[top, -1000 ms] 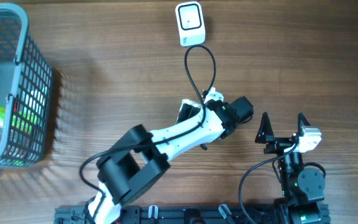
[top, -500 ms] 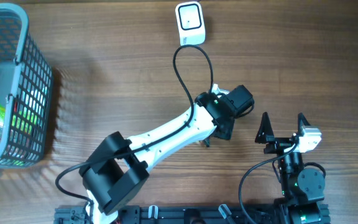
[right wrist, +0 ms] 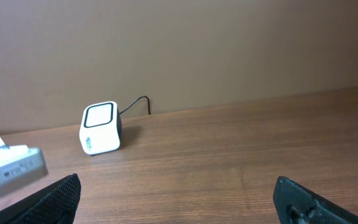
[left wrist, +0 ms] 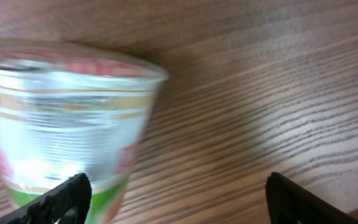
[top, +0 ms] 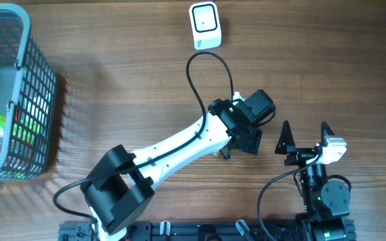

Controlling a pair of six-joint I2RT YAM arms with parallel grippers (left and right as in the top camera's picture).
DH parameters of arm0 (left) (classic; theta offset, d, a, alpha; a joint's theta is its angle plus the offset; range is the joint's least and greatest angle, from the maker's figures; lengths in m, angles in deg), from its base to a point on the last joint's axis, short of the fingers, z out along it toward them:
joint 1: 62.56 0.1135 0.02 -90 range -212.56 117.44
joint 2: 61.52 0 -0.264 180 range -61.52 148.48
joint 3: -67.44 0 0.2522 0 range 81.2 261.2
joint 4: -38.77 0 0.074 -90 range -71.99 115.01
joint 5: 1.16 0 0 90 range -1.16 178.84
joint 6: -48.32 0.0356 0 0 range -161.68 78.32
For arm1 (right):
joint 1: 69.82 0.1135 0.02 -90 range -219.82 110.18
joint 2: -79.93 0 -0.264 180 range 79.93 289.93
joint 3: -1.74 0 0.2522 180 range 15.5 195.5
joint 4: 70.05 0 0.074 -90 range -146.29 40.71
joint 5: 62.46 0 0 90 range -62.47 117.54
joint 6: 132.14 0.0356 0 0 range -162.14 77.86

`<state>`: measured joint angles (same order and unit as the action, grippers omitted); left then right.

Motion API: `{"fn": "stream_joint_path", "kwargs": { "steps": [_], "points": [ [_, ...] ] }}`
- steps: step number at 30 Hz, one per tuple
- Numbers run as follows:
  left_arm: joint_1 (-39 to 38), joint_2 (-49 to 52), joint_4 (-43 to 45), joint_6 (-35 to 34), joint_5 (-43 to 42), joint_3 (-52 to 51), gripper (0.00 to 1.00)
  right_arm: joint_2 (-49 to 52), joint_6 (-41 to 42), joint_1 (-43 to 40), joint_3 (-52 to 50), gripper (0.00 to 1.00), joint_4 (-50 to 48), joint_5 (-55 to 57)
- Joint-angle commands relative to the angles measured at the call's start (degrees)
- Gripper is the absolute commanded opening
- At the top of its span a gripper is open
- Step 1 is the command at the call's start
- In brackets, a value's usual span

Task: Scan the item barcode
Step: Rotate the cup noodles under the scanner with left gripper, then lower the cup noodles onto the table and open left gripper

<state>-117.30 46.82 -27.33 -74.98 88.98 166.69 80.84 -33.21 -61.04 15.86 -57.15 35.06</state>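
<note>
The cup [left wrist: 67, 118], blurred in the left wrist view, lies against one finger of the left hand [left wrist: 178, 200], with its wide rim pointing away from the wrist. This hand is spread wide and, I judge, grips nothing. From above, the hand hides the cup. The scanner [top: 205, 25] is at 11 o'clock, across bare desk [top: 146, 80]. The right hand [top: 305, 137], open and empty, is farther away.
</note>
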Motion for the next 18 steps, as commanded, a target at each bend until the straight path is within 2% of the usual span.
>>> {"fn": "stream_joint_path", "kwargs": {
  "steps": [1,6,8,10,14,15,16,17,18],
  "points": [
    [0.2,-2.7,0.2,0.0,3.4,0.9,0.89,-0.3,0.1,-0.2,-0.1,1.0,-0.3,0.3],
    [0.7,-2.7,1.1,0.1,6.3,1.8,0.86,-0.3,0.1,-0.2,-0.1,1.0,-0.3,0.3],
    [2.6,-3.2,-1.1,0.1,8.9,4.2,0.86,-0.3,0.1,-0.2,-0.1,1.0,-0.3,0.3],
    [6.4,-3.8,-5.4,0.1,12.7,7.8,0.88,-0.3,0.1,-0.2,-0.1,1.0,-0.3,0.3],
    [20.0,-4.1,-13.9,0.1,11.3,9.6,0.85,-0.3,0.1,-0.2,-0.1,1.0,-0.3,0.3],
    [22.6,-3.9,-15.4,0.2,10.1,9.0,0.8,-0.3,0.1,-0.2,-0.1,1.0,-0.3,0.3],
    [25.6,-3.6,-16.2,1.7,7.9,8.0,0.64,-0.3,0.1,-0.2,-0.1,1.0,-0.3,0.3],
    [27.7,-3.5,-15.8,3.4,6.5,6.6,0.45,-0.3,0.1,-0.2,-0.1,1.0,-0.3,0.3],
    [29.5,-3.5,-15.0,3.3,6.5,4.5,0.18,-0.3,0.1,-0.2,-0.1,1.0,-0.3,0.3]
  ]
}}
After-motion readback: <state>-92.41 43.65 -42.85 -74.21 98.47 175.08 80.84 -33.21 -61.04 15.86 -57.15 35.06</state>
